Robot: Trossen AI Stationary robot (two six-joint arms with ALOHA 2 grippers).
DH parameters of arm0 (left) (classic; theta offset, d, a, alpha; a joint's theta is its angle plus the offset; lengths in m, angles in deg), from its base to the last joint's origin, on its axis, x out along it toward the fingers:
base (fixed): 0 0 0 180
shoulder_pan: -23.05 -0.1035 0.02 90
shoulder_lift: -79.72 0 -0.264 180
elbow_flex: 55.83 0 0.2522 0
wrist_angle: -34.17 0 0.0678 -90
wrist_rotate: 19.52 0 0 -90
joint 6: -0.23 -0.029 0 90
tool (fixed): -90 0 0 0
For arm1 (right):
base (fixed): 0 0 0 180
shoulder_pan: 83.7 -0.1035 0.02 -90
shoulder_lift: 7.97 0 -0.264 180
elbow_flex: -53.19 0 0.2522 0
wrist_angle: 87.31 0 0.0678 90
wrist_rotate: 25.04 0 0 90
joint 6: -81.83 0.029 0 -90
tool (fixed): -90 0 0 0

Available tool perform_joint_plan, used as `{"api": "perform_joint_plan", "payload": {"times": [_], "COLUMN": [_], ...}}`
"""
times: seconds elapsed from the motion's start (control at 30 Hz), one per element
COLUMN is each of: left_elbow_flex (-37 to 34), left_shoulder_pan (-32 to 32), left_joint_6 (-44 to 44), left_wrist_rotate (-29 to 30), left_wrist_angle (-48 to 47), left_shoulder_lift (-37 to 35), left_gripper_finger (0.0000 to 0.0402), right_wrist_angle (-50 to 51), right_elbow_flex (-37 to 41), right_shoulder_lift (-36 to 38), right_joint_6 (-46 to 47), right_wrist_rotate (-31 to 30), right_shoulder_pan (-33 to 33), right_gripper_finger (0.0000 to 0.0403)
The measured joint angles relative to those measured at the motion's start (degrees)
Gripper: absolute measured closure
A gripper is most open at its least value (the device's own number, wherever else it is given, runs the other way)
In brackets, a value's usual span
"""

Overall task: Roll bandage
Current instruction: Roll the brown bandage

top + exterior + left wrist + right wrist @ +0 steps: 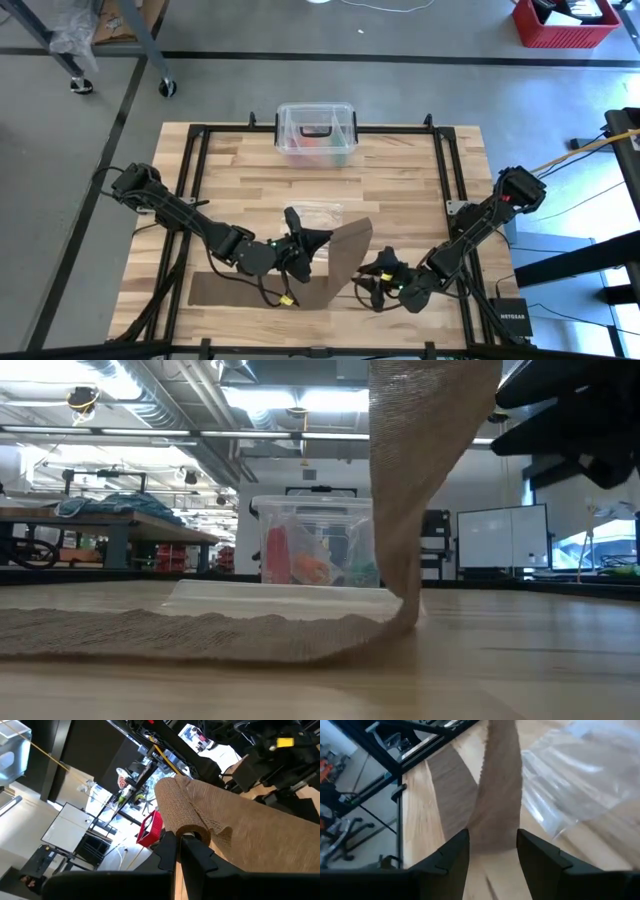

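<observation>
One bandage [340,262], one plastic box [316,135], one bag [322,213]

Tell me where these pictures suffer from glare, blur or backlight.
Low view: ceiling lights glare, leaving the lifted bandage backlit. Right wrist view: bandage and plastic bag are soft and blurred. Left wrist view: bright background; the roll is sharp. High view: evenly lit.

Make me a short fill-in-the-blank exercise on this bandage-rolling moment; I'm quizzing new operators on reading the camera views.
1. The left gripper is ____ on the rolled end of the bandage.
2. The fingers of the right gripper stand ____, with nothing held between them.
3. The clear box stands at the table's ____ edge.
4. A clear plastic ____ lies flat on the table beside the lifted strip.

Missing words: shut; open; far; bag
</observation>
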Motion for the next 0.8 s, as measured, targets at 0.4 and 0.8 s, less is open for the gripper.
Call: {"api": "perform_joint_plan", "payload": {"times": [0.4,0.8], "left_elbow_flex": [0.0,0.0], "left_shoulder_pan": [0.0,-0.6], "left_joint_6": [0.1,0.7], "left_wrist_rotate": [0.0,0.0], "left_wrist_angle": [0.0,-1.3], "left_shoulder_lift": [0.0,0.0], "left_gripper_finger": [0.0396,0.0396], "right_wrist_angle": [-1.1,-2.4], "right_elbow_flex": [0.0,0.0], "right_shoulder_lift": [0.0,-0.9], "right_joint_6": [0.6,-0.7], "right_wrist_rotate": [1.9,-3.3], "right_shoulder_pan": [0.0,0.6], "right_gripper_finger": [0.0238,0.0238]}}
